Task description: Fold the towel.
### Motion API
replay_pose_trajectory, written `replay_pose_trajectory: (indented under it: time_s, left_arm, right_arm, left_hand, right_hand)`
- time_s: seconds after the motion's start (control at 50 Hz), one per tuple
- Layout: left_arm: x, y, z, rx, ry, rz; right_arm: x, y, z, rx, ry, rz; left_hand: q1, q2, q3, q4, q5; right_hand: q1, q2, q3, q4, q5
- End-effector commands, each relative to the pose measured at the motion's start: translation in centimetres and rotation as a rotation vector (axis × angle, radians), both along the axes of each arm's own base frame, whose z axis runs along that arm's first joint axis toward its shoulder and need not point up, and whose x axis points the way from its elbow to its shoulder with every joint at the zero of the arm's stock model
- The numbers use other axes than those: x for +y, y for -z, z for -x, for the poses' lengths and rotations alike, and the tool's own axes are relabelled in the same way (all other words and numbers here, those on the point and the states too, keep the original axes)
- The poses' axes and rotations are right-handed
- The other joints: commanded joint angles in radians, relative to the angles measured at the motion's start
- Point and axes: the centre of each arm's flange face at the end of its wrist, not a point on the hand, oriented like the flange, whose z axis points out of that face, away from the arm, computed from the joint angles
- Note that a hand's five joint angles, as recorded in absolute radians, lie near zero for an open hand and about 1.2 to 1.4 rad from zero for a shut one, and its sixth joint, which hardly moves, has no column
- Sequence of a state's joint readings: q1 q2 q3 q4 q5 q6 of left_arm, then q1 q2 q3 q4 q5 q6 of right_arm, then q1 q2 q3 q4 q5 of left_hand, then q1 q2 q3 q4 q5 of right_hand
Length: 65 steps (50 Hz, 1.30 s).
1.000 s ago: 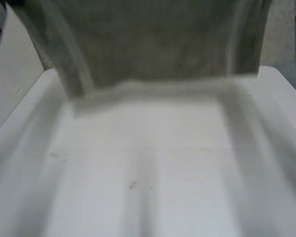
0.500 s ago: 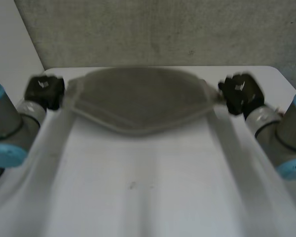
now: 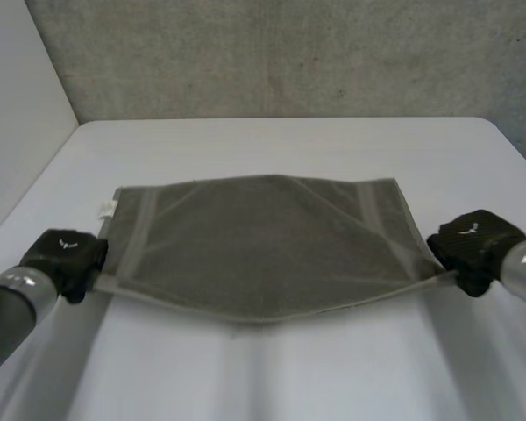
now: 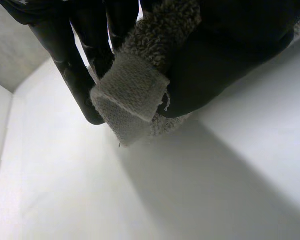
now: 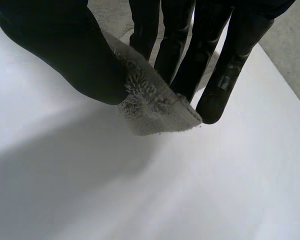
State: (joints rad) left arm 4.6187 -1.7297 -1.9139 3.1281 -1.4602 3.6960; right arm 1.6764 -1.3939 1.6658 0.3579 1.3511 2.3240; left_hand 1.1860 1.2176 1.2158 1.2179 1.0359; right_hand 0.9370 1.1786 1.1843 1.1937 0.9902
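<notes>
A grey-green towel [image 3: 263,246] lies spread across the white table [image 3: 272,140], its far edge flat and its near edge sagging in the middle. My left hand [image 3: 63,259] pinches the towel's near left corner [image 4: 132,100] between thumb and fingers. My right hand [image 3: 469,241] pinches the near right corner [image 5: 155,107] the same way. Both corners are held just above the table.
A grey wall [image 3: 289,53] stands behind the table's far edge and a white panel [image 3: 17,114] rises at the left. A small white label [image 3: 108,208] sticks out at the towel's far left corner.
The towel was held up in front of the camera, then swung down and forward. Both hands have drawn back toward me and the towel now lies laid out on the table.
</notes>
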Motion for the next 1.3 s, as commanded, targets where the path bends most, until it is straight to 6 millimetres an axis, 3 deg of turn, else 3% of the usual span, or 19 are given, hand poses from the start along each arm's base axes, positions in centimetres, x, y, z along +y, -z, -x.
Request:
replay_pose_trajectory:
  time_s: [0.02, 0.12, 0.16, 0.3, 0.54, 0.7, 0.82, 0.84, 0.86, 0.88, 0.9, 0.92, 0.94, 1.02, 1.06, 1.1, 1.12, 1.16, 1.3]
  left_arm:
    - [3.0, -1.7, -0.2, -0.048, 0.043, -0.087]
    - [1.4, -2.3, -0.4, -0.046, 0.040, -0.021]
    - [-1.0, -2.1, -0.6, -0.042, 0.026, 0.030]
    - [-5.8, -1.5, 0.5, -0.037, 0.045, 0.118]
    - [-14.8, 1.8, 3.5, -0.034, 0.088, 0.207]
    - [-18.8, 3.0, 3.6, -0.053, 0.035, 0.271]
    - [-19.5, 3.9, 3.9, -0.054, 0.035, 0.274]
    - [-19.5, 4.2, 4.0, -0.053, 0.040, 0.269]
    - [-19.4, 4.4, 4.1, -0.054, 0.041, 0.265]
    - [-19.4, 4.4, 4.1, -0.054, 0.041, 0.265]
    - [-19.2, 4.6, 4.2, -0.057, 0.042, 0.259]
    - [-19.2, 4.6, 4.2, -0.057, 0.042, 0.259]
    - [-19.1, 4.4, 4.5, -0.057, 0.047, 0.261]
    - [-18.0, 3.5, 5.8, -0.047, 0.079, 0.269]
    - [-17.7, 2.6, 5.7, -0.041, 0.077, 0.281]
    - [-17.4, 1.7, 5.7, -0.035, 0.076, 0.291]
    - [-17.1, 0.9, 5.7, -0.031, 0.078, 0.301]
    - [-16.8, 0.1, 5.6, -0.030, 0.076, 0.312]
    - [-14.4, -2.6, 5.3, -0.020, 0.077, 0.327]
  right_arm:
    - [1.1, -2.3, 0.6, 0.033, -0.024, 0.053]
    - [-0.9, -1.2, 0.0, 0.021, -0.031, 0.133]
    - [-1.9, -0.3, -0.2, 0.011, -0.026, 0.149]
    - [-6.5, 2.7, -2.9, -0.066, 0.001, 0.266]
    - [-12.1, 6.0, -6.4, -0.095, 0.003, 0.424]
    - [-14.8, 8.2, -7.9, -0.120, -0.011, 0.526]
    - [-16.1, 10.0, -8.4, -0.123, -0.015, 0.535]
    - [-16.1, 10.0, -8.4, -0.123, -0.015, 0.535]
    - [-16.3, 10.1, -8.5, -0.125, -0.015, 0.541]
    - [-16.4, 10.1, -8.5, -0.125, -0.013, 0.542]
    - [-16.4, 10.1, -8.5, -0.125, -0.013, 0.542]
    - [-16.5, 10.0, -8.5, -0.127, -0.010, 0.546]
    - [-16.5, 9.7, -8.5, -0.129, -0.007, 0.547]
    - [-16.4, 8.3, -8.4, -0.158, 0.009, 0.560]
    - [-16.2, 7.0, -8.3, -0.188, 0.018, 0.567]
    - [-15.5, 4.2, -7.8, -0.261, 0.045, 0.577]
    - [-15.5, 4.2, -7.8, -0.262, 0.045, 0.577]
    - [-14.3, 2.0, -7.3, -0.327, 0.067, 0.560]
    - [-11.1, -0.9, -6.1, -0.367, 0.098, 0.458]
  left_hand:
    - [0.210, 0.179, 0.180, 0.178, 0.186]
    - [0.210, 0.179, 0.180, 0.178, 0.186]
    - [0.210, 0.179, 0.180, 0.178, 0.186]
    - [0.210, 0.179, 0.180, 0.178, 0.186]
    - [0.210, 0.179, 0.180, 0.178, 0.186]
    - [0.210, 0.179, 0.180, 0.178, 0.186]
    - [0.210, 0.179, 0.180, 0.178, 0.186]
    - [0.089, 0.057, 0.059, 0.057, 0.064]
    - [-0.276, -0.308, -0.306, -0.308, -0.300]
    - [-0.280, -0.311, -0.309, -0.311, -0.304]
    - [-0.698, -0.730, -0.728, -0.730, -0.723]
    - [-0.702, -0.734, -0.732, -0.734, -0.727]
    - [-1.005, -1.036, -1.034, -1.037, -1.029]
    - [-1.011, -1.043, -1.041, -1.043, -1.036]
    - [-1.011, -1.043, -1.041, -1.043, -1.036]
    - [-1.011, -1.043, -1.041, -1.043, -1.036]
    - [-1.011, -1.043, -1.041, -1.043, -1.036]
    - [-1.011, -1.043, -1.041, -1.043, -1.036]
    - [-1.011, -1.043, -1.041, -1.043, -1.036]
  right_hand:
    - [0.459, 0.218, 0.212, 0.203, 0.232]
    - [0.459, 0.218, 0.212, 0.203, 0.232]
    - [0.459, 0.218, 0.212, 0.203, 0.232]
    - [0.459, 0.218, 0.212, 0.203, 0.232]
    - [0.459, 0.218, 0.212, 0.203, 0.232]
    - [0.459, 0.218, 0.212, 0.203, 0.232]
    - [0.459, 0.218, 0.212, 0.203, 0.232]
    - [0.459, 0.218, 0.212, 0.203, 0.232]
    - [0.452, 0.210, 0.204, 0.195, 0.224]
    - [0.024, -0.217, -0.223, -0.232, -0.203]
    - [0.020, -0.222, -0.227, -0.237, -0.208]
    - [-0.500, -0.742, -0.748, -0.757, -0.728]
    - [-0.763, -1.004, -1.010, -1.019, -0.990]
    - [-0.763, -1.004, -1.010, -1.019, -0.990]
    - [-0.763, -1.004, -1.010, -1.019, -0.990]
    - [-0.763, -1.004, -1.010, -1.019, -0.990]
    - [-0.763, -1.004, -1.010, -1.019, -0.990]
    - [-0.763, -1.004, -1.010, -1.019, -0.990]
    - [-0.763, -1.004, -1.010, -1.019, -0.990]
